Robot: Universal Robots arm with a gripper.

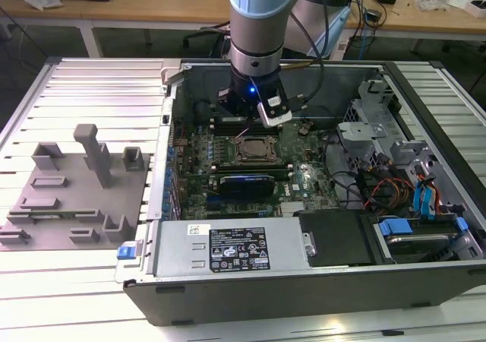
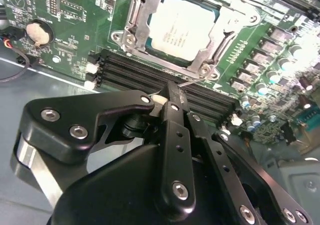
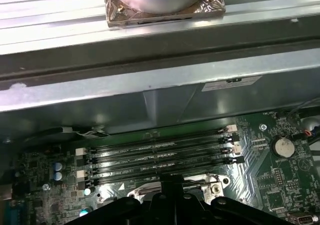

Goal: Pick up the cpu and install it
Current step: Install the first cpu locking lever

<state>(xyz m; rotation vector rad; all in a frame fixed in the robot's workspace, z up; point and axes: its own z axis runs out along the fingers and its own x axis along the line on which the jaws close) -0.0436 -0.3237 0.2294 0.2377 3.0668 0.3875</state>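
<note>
Exterior view, arm: gripper [image 1: 254,106] hangs inside the open computer case [image 1: 425,281], over the motherboard [image 1: 304,178], just behind the socket frame [image 1: 254,149].
Exterior view, cpu: the cpu [image 1: 254,150] lies flat in the socket frame, apart from the gripper.
Exterior view, surroundings: grey fixture block [image 1: 72,194] on the slatted table [image 1: 91,296], toward the exterior view's left, outside the case; power supply [image 1: 231,247] along the near wall of the case.

Second wrist view, gripper: black linkage and fingers [image 2: 172,102] drawn together, nothing between them; jaws closed and empty.
Second wrist view, cpu: silvery top [image 2: 182,27] seated in the metal socket frame [image 2: 137,22], beyond the fingertips, not touched.
Second wrist view, board: black memory slots [image 2: 135,72] between fingers and socket; coin cell [image 2: 39,32] off to one side.

First wrist view, gripper: dark linkage [image 3: 170,205] at the picture's edge.
First wrist view, board: memory slots [image 3: 160,155], coin cell [image 3: 283,146], case wall [image 3: 150,85] behind.
</note>
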